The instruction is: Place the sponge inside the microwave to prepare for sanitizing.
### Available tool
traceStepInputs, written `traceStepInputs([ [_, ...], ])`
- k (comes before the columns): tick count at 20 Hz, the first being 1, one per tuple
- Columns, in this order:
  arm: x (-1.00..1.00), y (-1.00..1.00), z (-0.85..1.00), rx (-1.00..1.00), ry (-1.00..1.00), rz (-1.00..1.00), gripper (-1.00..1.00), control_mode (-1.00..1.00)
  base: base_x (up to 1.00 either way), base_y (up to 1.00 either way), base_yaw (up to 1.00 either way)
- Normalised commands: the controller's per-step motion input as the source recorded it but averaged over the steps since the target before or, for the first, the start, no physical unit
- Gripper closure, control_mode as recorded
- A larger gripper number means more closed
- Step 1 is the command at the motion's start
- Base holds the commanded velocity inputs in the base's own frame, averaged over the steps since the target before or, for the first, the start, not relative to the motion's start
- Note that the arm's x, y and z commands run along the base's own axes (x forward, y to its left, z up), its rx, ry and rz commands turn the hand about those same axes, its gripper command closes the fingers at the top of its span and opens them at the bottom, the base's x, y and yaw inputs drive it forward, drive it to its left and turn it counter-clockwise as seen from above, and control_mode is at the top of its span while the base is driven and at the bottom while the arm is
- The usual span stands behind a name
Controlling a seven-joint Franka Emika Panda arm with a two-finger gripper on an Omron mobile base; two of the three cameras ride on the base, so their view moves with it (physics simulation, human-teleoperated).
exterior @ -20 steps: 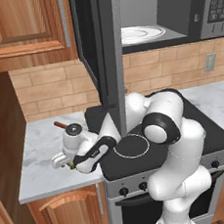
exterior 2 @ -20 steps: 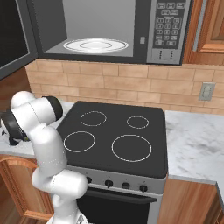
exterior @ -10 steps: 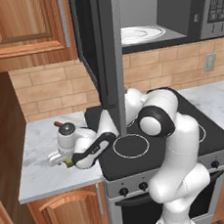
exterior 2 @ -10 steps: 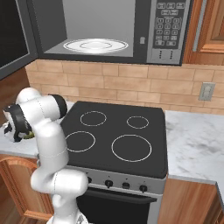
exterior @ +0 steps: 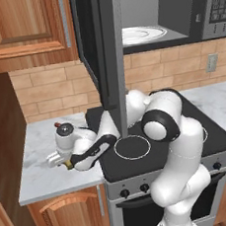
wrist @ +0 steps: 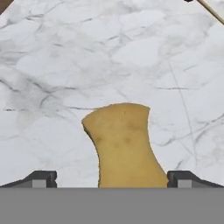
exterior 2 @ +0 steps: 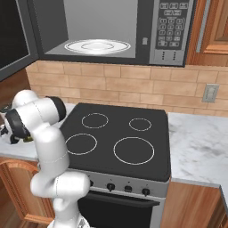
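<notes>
Hand view has the sponge (wrist: 124,146) lying flat on the marble counter (wrist: 57,65), right between the two fingertips (wrist: 41,179), so the gripper (wrist: 111,179) is spread wide with nothing held. From the left base view, the arm reaches low over the counter left of the stove (exterior: 158,144). Above it, the microwave (exterior: 163,15) has its door swung open, white plate (exterior 2: 97,46) sitting inside.
</notes>
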Motion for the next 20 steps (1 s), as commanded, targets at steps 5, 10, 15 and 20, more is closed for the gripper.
traceStepInputs([
  [5, 0.00, 0.00, 0.21, -0.04, 0.00, 0.01, -1.00, -1.00, 0.00, 0.00, 0.00],
  [10, 0.00, -0.18, 0.00, -0.03, 0.00, 0.04, -1.00, -1.00, 0.00, 0.00, 0.00],
  [15, 0.07, -0.26, 0.00, 0.00, 0.00, 0.05, -1.00, -1.00, 0.00, 0.00, 0.00],
  [20, 0.15, -0.07, -0.04, 0.00, 0.00, 0.06, -1.00, -1.00, 0.00, 0.00, 0.00],
])
